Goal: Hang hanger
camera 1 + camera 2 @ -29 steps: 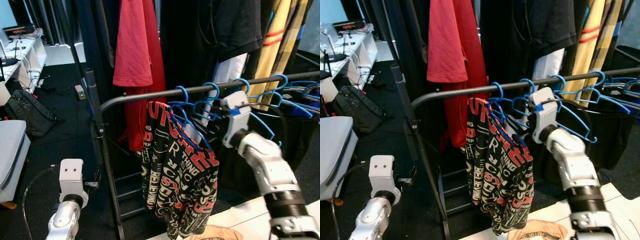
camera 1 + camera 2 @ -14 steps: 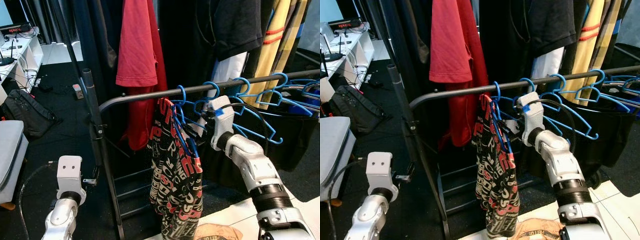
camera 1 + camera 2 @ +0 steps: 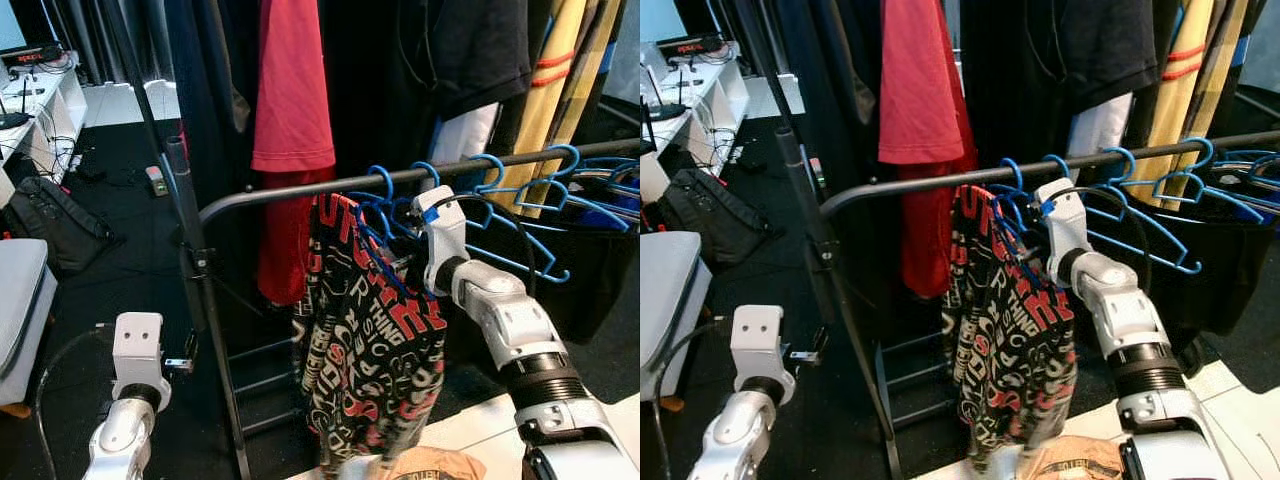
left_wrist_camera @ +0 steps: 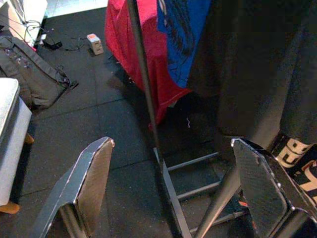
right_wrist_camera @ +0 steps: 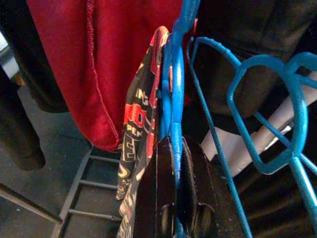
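Note:
A blue hanger (image 3: 381,190) carries a black, red and white printed garment (image 3: 372,350). Its hook curls over the dark rail (image 3: 290,199) of the clothes rack. My right gripper (image 5: 173,145) is shut on the hanger's blue wire (image 5: 174,99) just below the hook, reaching in from the right (image 3: 402,262). The garment hangs broadside under it. My left gripper (image 4: 172,143) hangs low beside the rack's foot, open, with nothing between its fingers.
Several bare blue hangers (image 3: 520,195) crowd the rail right of my right arm. A red shirt (image 3: 295,90) and dark clothes hang above. The rack's upright post (image 3: 188,230) stands to the left, a backpack (image 3: 60,225) lies on the floor, and white floor tiles are below.
The camera has shifted a little. The printed garment has swung from edge-on half a second ago to broadside. My right gripper stays shut on the hanger at the rail.

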Tool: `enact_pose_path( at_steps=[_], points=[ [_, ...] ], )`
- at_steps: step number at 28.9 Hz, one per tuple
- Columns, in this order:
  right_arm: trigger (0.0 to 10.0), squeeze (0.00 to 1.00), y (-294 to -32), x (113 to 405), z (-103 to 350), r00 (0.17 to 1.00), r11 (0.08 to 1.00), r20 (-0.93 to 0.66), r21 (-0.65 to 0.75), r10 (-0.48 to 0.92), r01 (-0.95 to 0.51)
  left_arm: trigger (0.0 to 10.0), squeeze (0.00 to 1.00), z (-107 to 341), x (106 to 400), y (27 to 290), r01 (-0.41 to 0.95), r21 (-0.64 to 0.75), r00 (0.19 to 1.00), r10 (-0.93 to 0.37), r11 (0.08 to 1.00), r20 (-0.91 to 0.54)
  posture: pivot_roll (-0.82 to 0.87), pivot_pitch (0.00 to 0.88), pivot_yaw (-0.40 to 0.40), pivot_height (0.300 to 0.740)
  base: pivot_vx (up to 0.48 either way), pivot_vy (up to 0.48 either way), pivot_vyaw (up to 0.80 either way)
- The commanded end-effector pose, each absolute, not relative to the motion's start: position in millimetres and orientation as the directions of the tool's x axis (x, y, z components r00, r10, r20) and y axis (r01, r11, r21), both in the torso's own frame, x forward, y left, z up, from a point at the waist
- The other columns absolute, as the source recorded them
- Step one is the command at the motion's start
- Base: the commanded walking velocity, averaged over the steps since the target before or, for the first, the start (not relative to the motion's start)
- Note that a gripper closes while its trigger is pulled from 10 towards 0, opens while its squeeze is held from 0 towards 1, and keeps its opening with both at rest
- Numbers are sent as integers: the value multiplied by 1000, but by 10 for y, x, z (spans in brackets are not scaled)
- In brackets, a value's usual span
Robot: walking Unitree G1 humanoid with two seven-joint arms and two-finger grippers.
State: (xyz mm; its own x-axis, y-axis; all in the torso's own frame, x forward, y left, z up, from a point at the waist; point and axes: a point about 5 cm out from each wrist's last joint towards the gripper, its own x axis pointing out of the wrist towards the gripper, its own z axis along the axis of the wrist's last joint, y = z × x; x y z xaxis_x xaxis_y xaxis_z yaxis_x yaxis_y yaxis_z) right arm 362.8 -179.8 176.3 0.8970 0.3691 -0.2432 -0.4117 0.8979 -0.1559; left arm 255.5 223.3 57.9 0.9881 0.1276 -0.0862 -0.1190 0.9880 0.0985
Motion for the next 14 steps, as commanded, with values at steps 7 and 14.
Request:
enact_pose_path(
  at_steps=[7,14],
  points=[
    [0,0,-1903,3628,1846,908,903,-218,-167,358,-396,10000,0,741,2634,2249,-139,95,989,143,986,-34,4,6,-35,740,0,0,0],
    [0,0,-1904,3627,1903,909,902,-186,-158,372,-401,10000,0,762,2649,2250,-141,94,989,144,986,-28,2,8,-33,740,0,0,0]
  ],
)
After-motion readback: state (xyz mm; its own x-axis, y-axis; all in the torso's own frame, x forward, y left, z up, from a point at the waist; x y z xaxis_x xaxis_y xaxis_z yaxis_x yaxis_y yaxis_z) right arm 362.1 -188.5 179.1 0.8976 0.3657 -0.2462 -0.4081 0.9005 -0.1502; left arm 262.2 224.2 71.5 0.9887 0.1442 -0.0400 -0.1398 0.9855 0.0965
